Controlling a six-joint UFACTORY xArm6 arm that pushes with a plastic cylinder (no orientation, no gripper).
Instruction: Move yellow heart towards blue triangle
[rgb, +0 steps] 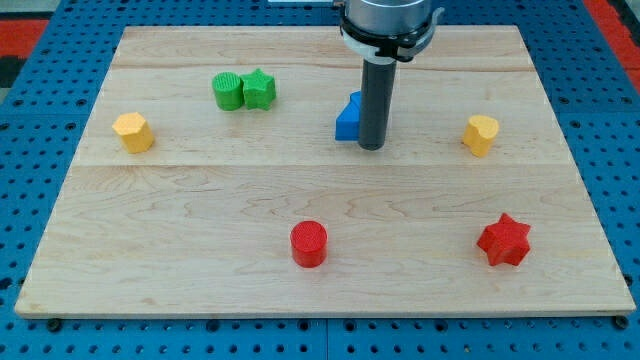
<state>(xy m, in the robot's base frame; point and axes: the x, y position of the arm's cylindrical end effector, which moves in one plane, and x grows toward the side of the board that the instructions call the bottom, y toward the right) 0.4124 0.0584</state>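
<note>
The yellow heart (480, 134) lies on the wooden board (320, 290) towards the view's right. The blue triangle (347, 119) lies near the board's centre, a little above the middle; its right side is hidden behind my rod. My tip (371, 148) rests on the board just right of and slightly below the blue triangle, seemingly touching it. The yellow heart is well to the right of my tip, with bare board between them.
A green cylinder (228, 91) and a green star (260, 88) touch each other at the upper left. A yellow hexagon-like block (133, 131) lies at the left. A red cylinder (309, 243) and a red star (503, 240) lie near the bottom.
</note>
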